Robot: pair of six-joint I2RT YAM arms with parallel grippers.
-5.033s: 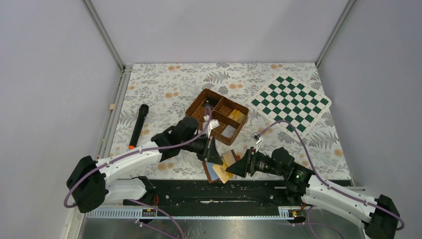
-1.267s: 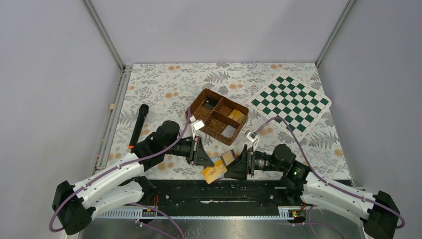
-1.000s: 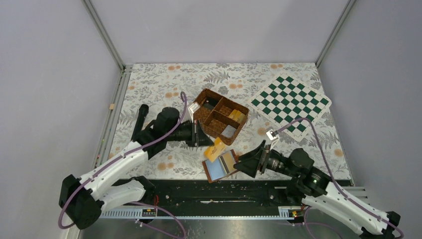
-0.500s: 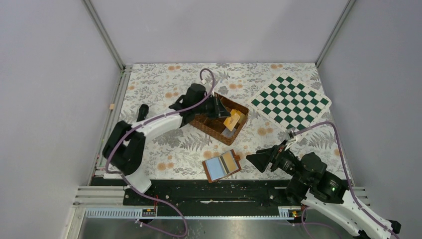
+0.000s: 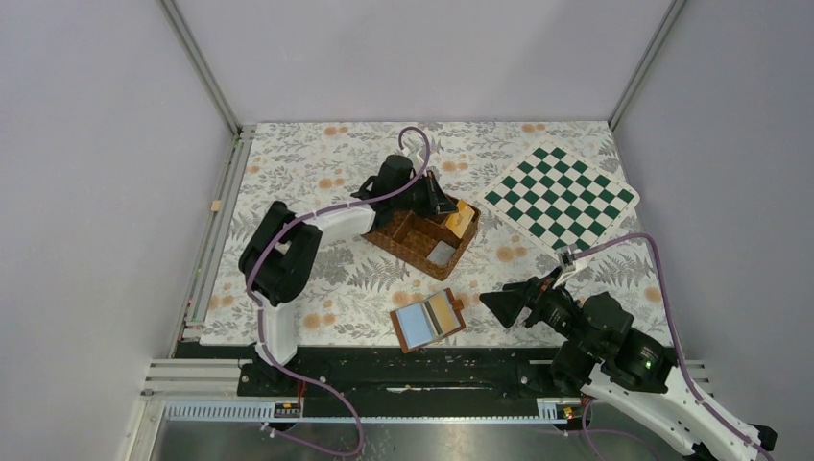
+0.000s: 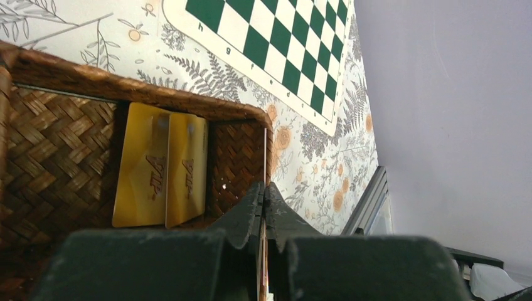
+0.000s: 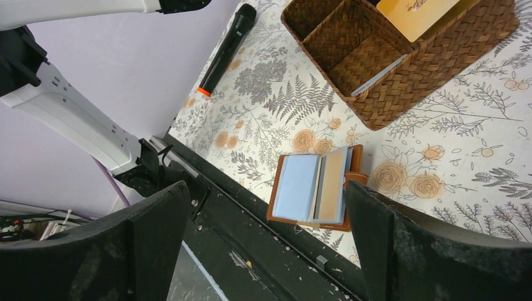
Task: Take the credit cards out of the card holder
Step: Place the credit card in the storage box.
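Observation:
The card holder (image 5: 429, 320) lies open near the table's front edge, blue-grey pockets up, with a tan card (image 7: 331, 185) in its right half; it also shows in the right wrist view (image 7: 298, 188). My left gripper (image 5: 444, 208) is over the woven basket (image 5: 413, 245), shut on a yellow-gold credit card (image 5: 463, 219). In the left wrist view the gripper (image 6: 264, 188) pinches this card edge-on (image 6: 265, 157). Two yellow-gold cards (image 6: 160, 166) lie in the basket compartment below. My right gripper (image 5: 494, 305) is open and empty, right of the card holder and apart from it; the right wrist view (image 7: 266, 186) shows the jaws spread wide.
A green and white chessboard (image 5: 562, 197) lies at the back right, also in the left wrist view (image 6: 276, 37). A black microphone with an orange end (image 7: 227, 45) lies left of the basket (image 7: 401, 63). The black base rail (image 5: 403, 370) runs along the near edge.
My left gripper pulled a yellow card from the card holder and carried it back to the basket's right compartment. My right gripper let go of the card holder and drew back right.

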